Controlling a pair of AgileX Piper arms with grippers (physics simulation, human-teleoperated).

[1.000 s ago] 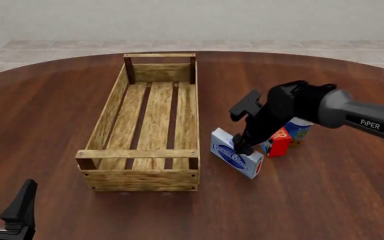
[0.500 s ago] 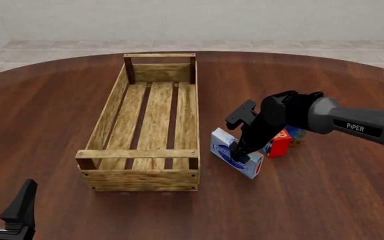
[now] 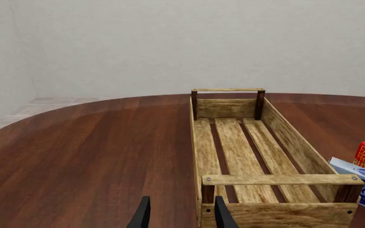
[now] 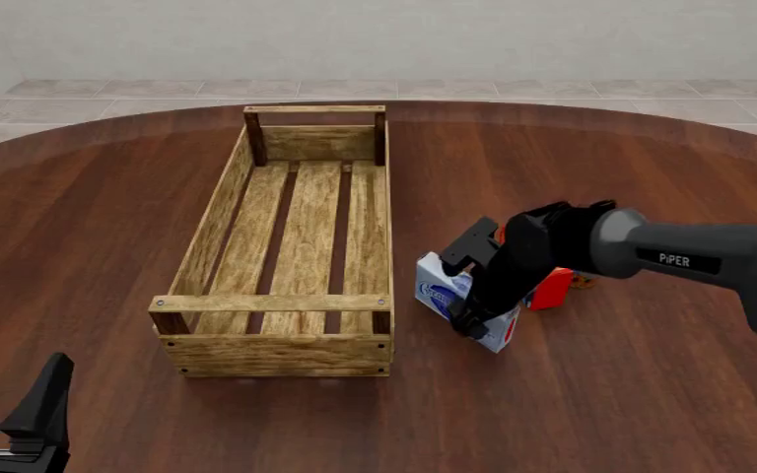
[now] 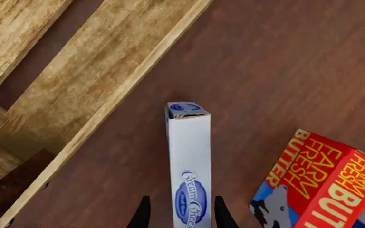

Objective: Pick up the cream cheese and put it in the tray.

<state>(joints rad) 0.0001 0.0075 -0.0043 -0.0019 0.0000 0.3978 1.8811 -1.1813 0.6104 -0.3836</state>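
Lower than a second ago, the right gripper [image 4: 464, 320] has dropped onto the cream cheese [image 4: 447, 294], which stands on edge on the table [image 4: 615, 394] just beside the tray [image 4: 204, 239]. Its fingers [image 5: 142, 214] straddle the narrow box, jaws spread, with a sliver of table visible on each side. Whether the pads touch is hard to tell. That arm hides most of the butter box [image 4: 551, 286] behind it. Only the left gripper [image 4: 8, 414] tips show, parted and holding nothing, at the near table edge.
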